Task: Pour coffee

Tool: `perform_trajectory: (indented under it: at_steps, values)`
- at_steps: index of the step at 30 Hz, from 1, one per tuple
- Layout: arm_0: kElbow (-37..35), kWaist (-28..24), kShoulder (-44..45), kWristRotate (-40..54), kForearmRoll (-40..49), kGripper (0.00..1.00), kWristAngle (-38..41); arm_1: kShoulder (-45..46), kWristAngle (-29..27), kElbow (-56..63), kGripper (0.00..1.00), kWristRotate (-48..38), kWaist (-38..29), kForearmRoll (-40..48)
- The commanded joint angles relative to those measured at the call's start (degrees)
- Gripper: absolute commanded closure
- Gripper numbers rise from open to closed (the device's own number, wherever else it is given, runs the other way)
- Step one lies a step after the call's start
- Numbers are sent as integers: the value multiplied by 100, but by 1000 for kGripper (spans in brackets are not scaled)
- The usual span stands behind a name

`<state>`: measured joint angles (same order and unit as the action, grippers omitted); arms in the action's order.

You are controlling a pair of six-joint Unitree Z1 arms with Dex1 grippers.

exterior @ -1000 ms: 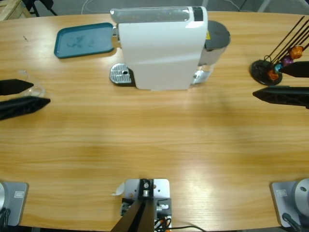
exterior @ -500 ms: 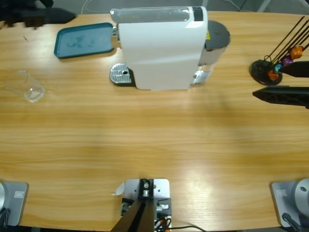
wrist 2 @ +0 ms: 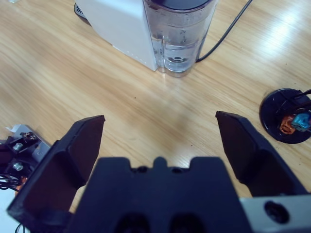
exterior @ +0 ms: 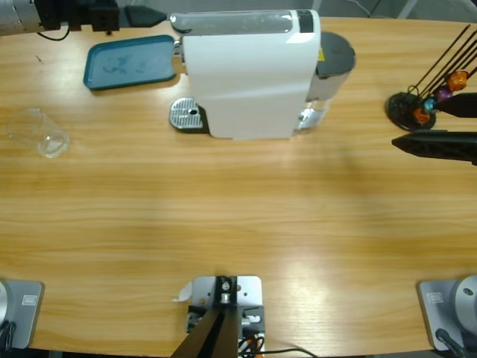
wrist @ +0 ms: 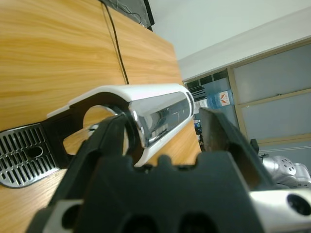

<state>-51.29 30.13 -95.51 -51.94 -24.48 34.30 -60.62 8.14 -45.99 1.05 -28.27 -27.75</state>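
The small clear glass cup (exterior: 43,134) sits alone at the bench's (exterior: 238,216) left edge, and whether any coffee lies in it I cannot make out. The left pincer (exterior: 138,15), up at the far corner, stands well apart from the cup, released, jaws just short of the curved silver lever (wrist: 155,114) of the white boxy coffee machine (exterior: 250,74). Far right, the right pincer (exterior: 440,127) hovers spread wide, grasping nothing.

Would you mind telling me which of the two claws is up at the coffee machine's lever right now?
The left claw: its open jaws are approaching the machine's chrome lever at the top left. The right claw hangs open beside the capsule stand.
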Motion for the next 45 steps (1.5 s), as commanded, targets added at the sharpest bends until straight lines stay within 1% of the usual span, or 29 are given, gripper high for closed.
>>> perform_trajectory:
  at_steps: [1, 2, 4, 5, 6, 7, 8, 9, 10, 11, 16, 20, 21, 22, 26, 31, 34, 38, 41, 42, 43, 44, 45]
  values:
    - [330, -34, -426, -17, -57, 350, 156, -156, -40, 169, 0, -70, -38, 41]
    - [330, -34, -432, -17, -57, 383, 156, -152, -40, 169, 0, -70, -38, 41]
    - [316, -25, -411, -17, -126, 548, 161, -157, -40, 169, 0, -70, -38, 41]
    - [291, -11, -388, -21, -161, 661, 164, -154, -40, 169, 0, -70, -38, 41]
    - [277, -2, -374, -26, -180, 732, 164, -152, -40, 169, 0, -70, -38, 41]
    - [282, 1, -372, -33, -214, 766, 164, -152, -40, 169, 0, -70, -38, 41]
    - [291, 1, -377, -35, -228, 769, 164, -156, -40, 169, 0, -70, -38, 41]
    - [295, 10, -386, -35, -238, 806, 173, -156, -40, 169, 0, -70, -38, 41]
    - [296, 29, -397, -35, -261, 913, 187, -154, -40, 169, 0, -70, -38, 41]
    - [303, 45, -412, -46, -288, 933, 217, -154, -40, 169, 0, -70, -38, 41]
    - [312, 108, -498, -81, -330, 929, 286, -152, -40, 173, 0, -78, -38, 41]
    - [310, 145, -632, -218, -680, 931, 437, -159, -49, 176, 0, -78, -38, 41]
    - [303, 159, -650, -253, -757, 939, 470, -161, -49, 178, 0, -78, -38, 41]
    - [310, 174, -641, -264, -801, 990, 479, -161, -49, 178, 0, -78, -38, 41]
    - [310, 216, -390, -281, -836, 1000, 381, -168, -49, 178, 0, -78, -38, 50]
    - [170, 321, 227, -255, -841, 1000, -78, -170, -40, 187, 0, -78, -38, 59]
    - [40, 374, 540, -255, -602, 1000, -307, -168, -32, 187, 0, -78, -38, 66]
    - [-175, 493, 743, -255, -335, 1000, -505, -178, -23, 196, 0, -78, -38, 76]
    - [-572, 609, 771, -213, -6, 1000, -653, -182, -25, 196, 0, -78, -38, 76]
    - [-772, 653, 762, -111, 222, 1000, -690, -184, -25, 196, 0, -78, -38, 80]
    - [-1013, 717, 765, 83, 572, 962, -766, -194, -21, 196, 0, -78, -38, 83]
    - [-1333, 833, 792, 411, 1136, 784, -969, -194, -39, 196, 0, -78, -38, 85]
    - [-1750, 1001, 832, 955, 1955, 704, -1325, -187, -49, 201, 0, -78, -38, 90]
